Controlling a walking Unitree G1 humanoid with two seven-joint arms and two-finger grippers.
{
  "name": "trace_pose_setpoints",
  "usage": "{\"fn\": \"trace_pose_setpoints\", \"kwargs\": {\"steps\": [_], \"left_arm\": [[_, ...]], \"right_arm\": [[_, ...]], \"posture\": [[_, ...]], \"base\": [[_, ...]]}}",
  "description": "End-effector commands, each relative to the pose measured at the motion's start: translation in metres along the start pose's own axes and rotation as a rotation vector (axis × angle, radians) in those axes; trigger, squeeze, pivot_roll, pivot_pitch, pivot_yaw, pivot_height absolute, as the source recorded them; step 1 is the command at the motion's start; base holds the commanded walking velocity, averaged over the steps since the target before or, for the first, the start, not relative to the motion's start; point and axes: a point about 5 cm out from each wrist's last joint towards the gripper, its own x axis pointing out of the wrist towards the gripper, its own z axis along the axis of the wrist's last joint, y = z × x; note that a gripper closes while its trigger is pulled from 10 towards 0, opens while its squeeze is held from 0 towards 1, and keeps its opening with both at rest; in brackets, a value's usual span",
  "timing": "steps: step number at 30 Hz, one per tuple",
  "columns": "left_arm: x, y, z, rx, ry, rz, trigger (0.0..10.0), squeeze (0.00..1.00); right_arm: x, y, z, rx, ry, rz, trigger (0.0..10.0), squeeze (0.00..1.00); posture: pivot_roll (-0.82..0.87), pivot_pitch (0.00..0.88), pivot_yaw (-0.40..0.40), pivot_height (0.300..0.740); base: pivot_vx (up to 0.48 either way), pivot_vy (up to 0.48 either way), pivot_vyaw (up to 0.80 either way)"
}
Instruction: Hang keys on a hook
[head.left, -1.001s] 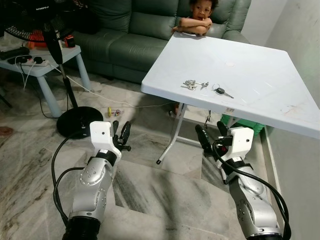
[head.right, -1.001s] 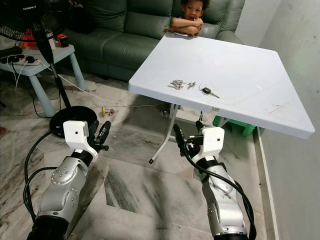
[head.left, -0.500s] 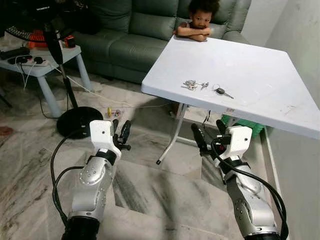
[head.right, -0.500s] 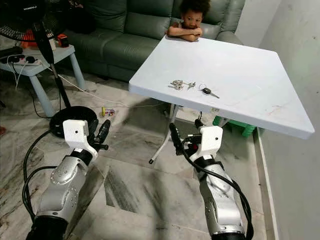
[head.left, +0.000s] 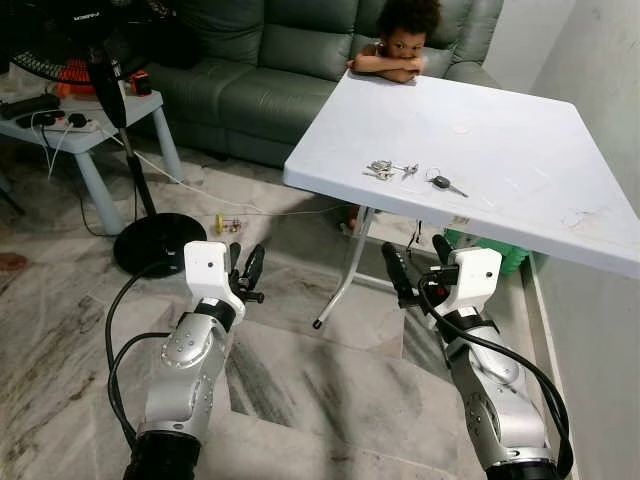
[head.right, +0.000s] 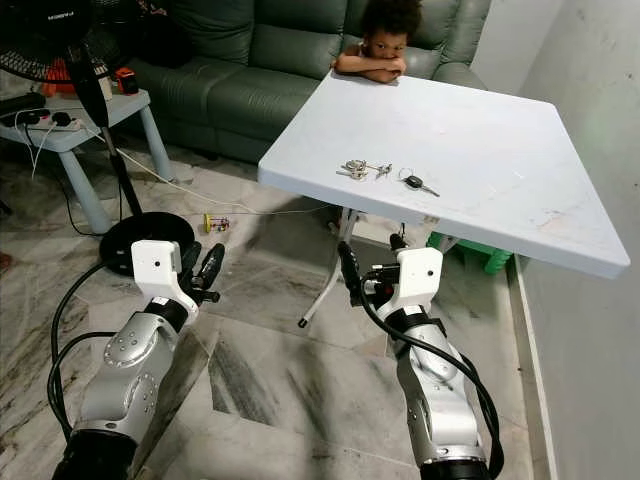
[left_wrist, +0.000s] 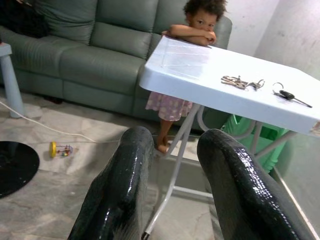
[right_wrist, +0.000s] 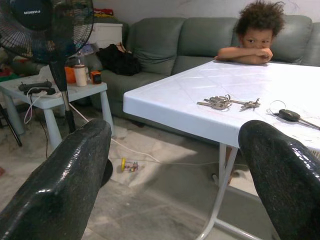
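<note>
Your right gripper (head.left: 418, 262) is spread wide in front of the table's (head.left: 560, 150) near edge, ready for the key bunch (head.left: 388, 169) lying there; left gripper (head.left: 245, 270) idles, fingers slightly parted.

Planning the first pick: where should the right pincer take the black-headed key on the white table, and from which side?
Grip the black-headed key by its black plastic head, likely from above. It lies flat on the white table, blade pointing away from the key bunch, so only the thicker head offers purchase. The right pincer, open, sits in front of the table's near edge and must move forward first.
</note>
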Motion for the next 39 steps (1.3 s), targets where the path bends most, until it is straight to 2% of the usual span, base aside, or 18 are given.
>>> {"fn": "trace_pose_setpoints", "kwargs": {"steps": [1, 39], "left_arm": [[0.0023, -0.0046, 0.0065, -0.004, -0.018, -0.027, 10.0, 0.0], [0.0032, -0.0138, 0.0026, -0.009, 0.006, -0.049, 10.0, 0.0]], "right_arm": [[-0.0012, -0.0059, 0.0007, -0.011, -0.006, -0.023, 10.0, 0.0], [-0.0034, -0.0031, -0.0014, -0.018, 0.004, 0.003, 10.0, 0.0]], "posture": [[0.11, 0.0, -0.071, 0.74], [0.12, 0.0, -0.088, 0.74]], "base": [[0.458, 0.0, 0.0], [0.429, 0.0, 0.0]]}}
